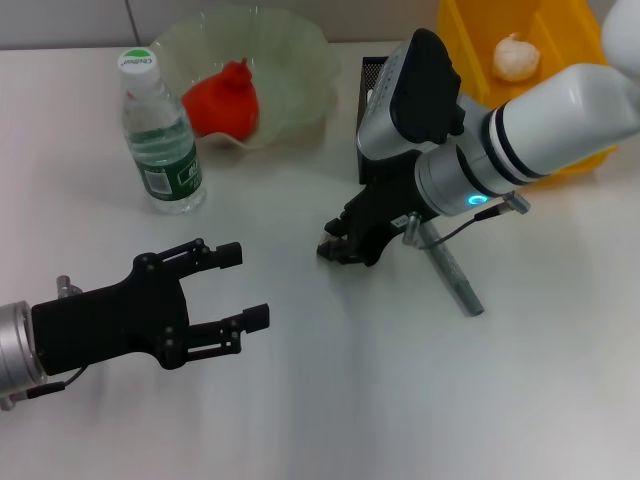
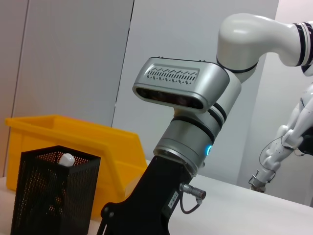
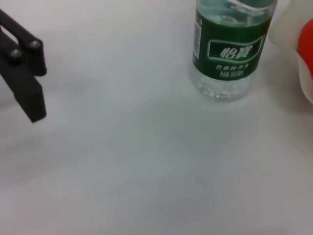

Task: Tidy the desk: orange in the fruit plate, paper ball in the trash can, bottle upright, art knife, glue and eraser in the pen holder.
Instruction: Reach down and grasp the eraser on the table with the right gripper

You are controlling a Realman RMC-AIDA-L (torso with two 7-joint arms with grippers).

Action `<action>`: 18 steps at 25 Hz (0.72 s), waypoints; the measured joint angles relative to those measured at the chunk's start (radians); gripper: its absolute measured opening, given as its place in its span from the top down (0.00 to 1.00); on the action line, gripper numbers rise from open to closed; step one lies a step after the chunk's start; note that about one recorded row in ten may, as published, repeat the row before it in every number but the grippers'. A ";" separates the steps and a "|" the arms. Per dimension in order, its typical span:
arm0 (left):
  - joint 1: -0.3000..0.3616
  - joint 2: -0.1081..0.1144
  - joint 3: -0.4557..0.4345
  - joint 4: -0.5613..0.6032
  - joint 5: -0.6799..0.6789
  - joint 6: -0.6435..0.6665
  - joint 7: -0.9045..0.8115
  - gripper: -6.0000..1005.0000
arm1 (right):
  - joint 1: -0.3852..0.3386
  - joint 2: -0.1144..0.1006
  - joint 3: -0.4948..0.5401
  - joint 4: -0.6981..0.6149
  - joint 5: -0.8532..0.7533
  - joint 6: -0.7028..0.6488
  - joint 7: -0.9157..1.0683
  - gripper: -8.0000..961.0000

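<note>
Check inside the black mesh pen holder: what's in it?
Left wrist view: a white rounded tip pokes above the rim of the tall square black metal-mesh pen holder. What it belongs to, and anything lower down, can't be told. In the head view the right arm covers the holder.

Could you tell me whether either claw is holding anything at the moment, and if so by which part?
The left claw is open and empty above the table. The right claw is down at the table, holding a small tan block between its fingertips.

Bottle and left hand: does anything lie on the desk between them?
No. In the head view the stretch between the upright bottle and the open left hand is bare desk.
</note>
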 joint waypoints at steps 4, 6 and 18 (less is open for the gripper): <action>-0.001 0.001 -0.001 0.000 0.000 0.002 0.000 0.19 | 0.001 -0.005 0.007 -0.011 0.023 -0.026 0.002 0.72; -0.002 0.002 -0.001 0.000 0.000 0.003 0.000 0.19 | 0.001 -0.008 0.020 -0.024 0.030 -0.054 0.002 0.72; -0.005 0.004 -0.003 0.000 0.000 0.007 0.000 0.19 | -0.089 -0.023 0.368 -0.348 -0.022 -0.413 0.074 0.77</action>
